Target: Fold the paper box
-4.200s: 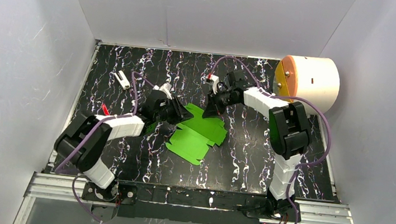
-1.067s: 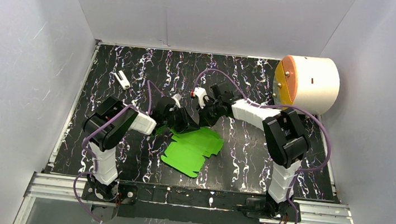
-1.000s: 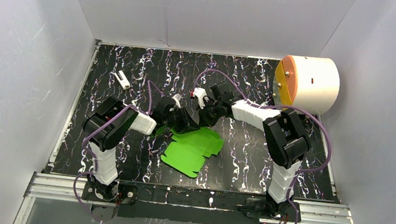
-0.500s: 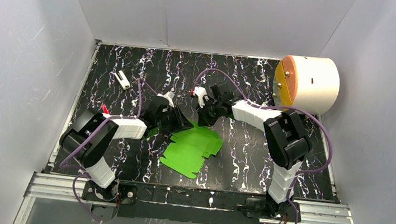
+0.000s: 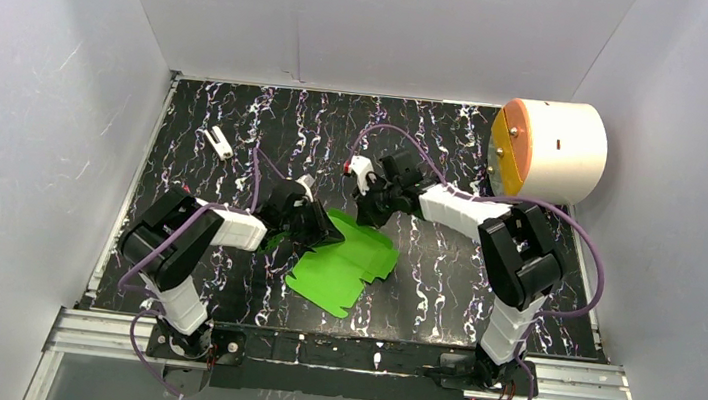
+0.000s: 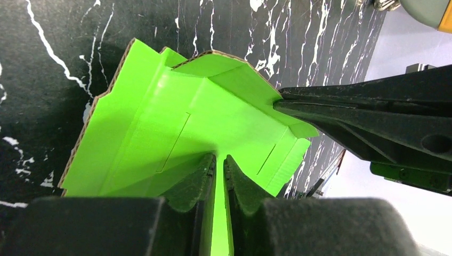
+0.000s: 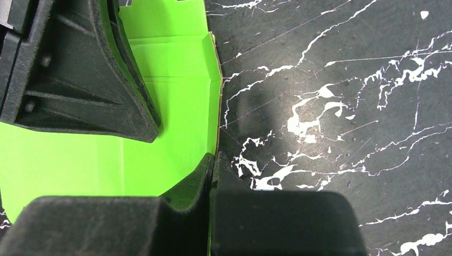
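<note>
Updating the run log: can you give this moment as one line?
left gripper: nearly shut, pressing on paper box panel | right gripper: shut on its edge | fold: unfinished

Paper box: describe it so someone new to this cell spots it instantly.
On the black marbled table, the paper box lies mid-table, where the left tool and right tool meet. It is a card sheet with notched tabs and the only bright green thing. The cylinder at far right is white with an orange face.

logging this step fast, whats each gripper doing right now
left gripper: nearly closed, pressing on the middle of the green paper box
right gripper: closed, pinching an edge of the same box
</note>
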You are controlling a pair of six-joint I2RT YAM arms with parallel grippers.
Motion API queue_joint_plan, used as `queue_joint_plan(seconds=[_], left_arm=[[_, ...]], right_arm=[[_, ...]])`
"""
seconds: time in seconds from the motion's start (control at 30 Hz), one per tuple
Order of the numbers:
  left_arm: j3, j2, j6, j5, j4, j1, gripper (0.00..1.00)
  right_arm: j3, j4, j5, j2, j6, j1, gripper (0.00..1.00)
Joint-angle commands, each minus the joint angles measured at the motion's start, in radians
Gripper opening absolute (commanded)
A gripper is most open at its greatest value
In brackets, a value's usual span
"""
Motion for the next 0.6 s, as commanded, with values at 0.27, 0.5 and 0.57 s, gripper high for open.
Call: queue_joint_plan(seconds=[0.27, 0.5, 0.57], left_arm=[[0.006, 0.074, -0.001, -0.004, 0.022, -0.010, 0.09], [0.001, 0.058, 0.012, -0.006, 0.022, -0.010, 0.09], [-0.002, 0.054, 0.017, -0.009, 0.020, -0.010, 0.09]], right_arm=[[-0.059, 0.091, 0.180, -0.073, -0.072, 0.121, 0.00], [-0.057, 0.098, 0.165, -0.056, -0.056, 0.084, 0.07], [-0.046, 0.084, 0.135, -0.051, -0.056, 0.068, 0.10]])
